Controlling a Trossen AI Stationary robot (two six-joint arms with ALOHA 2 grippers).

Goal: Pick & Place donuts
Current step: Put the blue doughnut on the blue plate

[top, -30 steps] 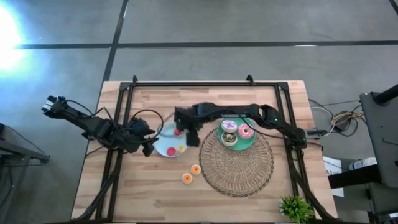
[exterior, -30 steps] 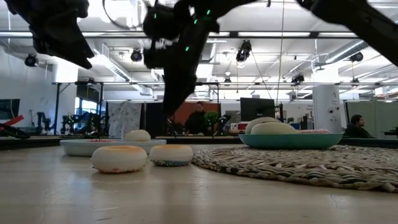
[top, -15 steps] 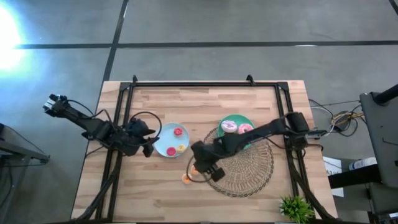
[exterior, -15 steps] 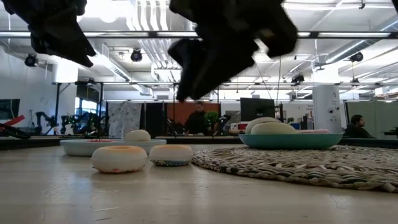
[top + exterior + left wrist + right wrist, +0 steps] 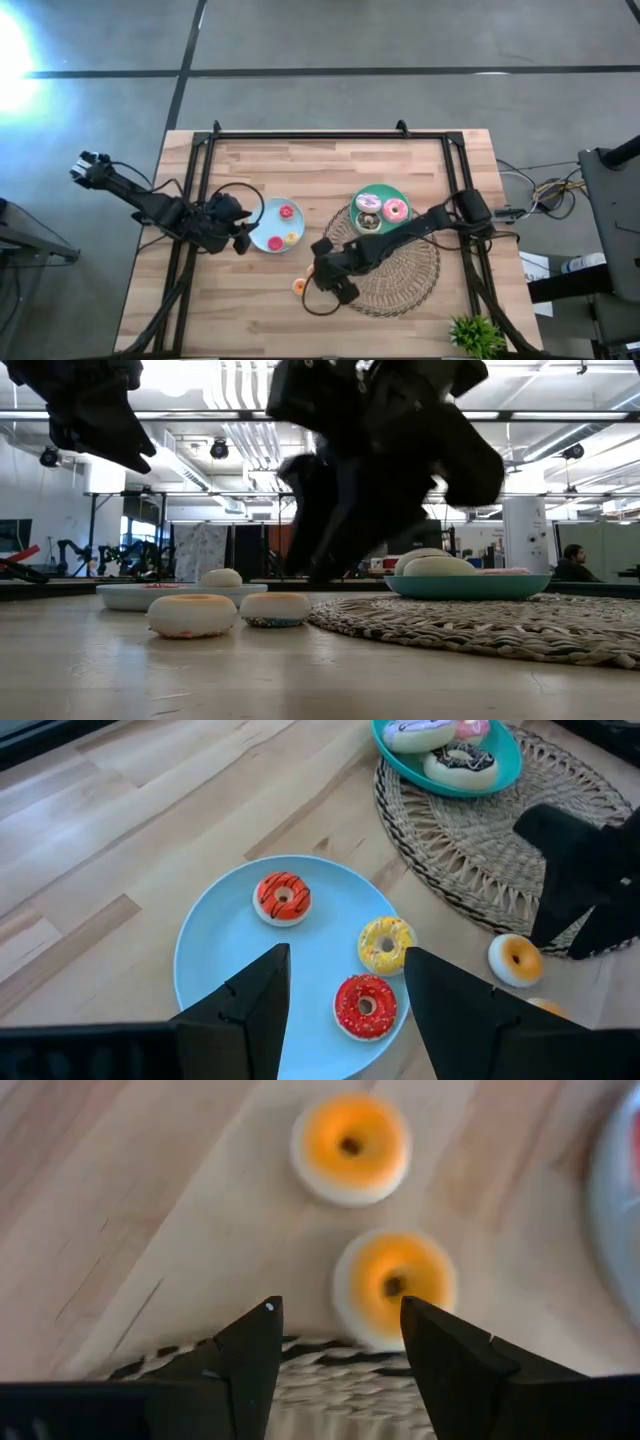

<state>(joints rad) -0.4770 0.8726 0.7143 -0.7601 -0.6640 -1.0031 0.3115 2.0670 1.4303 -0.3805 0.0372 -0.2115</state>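
Loose donuts: two small orange-iced ring donuts w/ pale undersides, one (image 5: 351, 1147) and the other (image 5: 394, 1287), on bare wooden table (image 5: 400, 150), beside edge of round woven straw placemat (image 5: 395, 285).
Right gripper (image 5: 338, 1342): low over placemat edge; fingers apart, holding nothing; nearer orange donut lies just ahead, in line w/ the gap between fingers.
Light-blue round plate (image 5: 215, 950): on table; holds 3 small donuts: yellow-iced (image 5: 384, 942), red-iced (image 5: 365, 1005), orange w/ dark stripes (image 5: 283, 898).
Left gripper (image 5: 345, 1000): hovers above light-blue plate; fingers spread, empty; red and yellow donuts below the gap.
Teal round plate (image 5: 402, 194): on far part of placemat; holds 3 larger donuts: lavender-iced (image 5: 368, 203), pink-iced (image 5: 394, 210), dark-iced (image 5: 369, 222).
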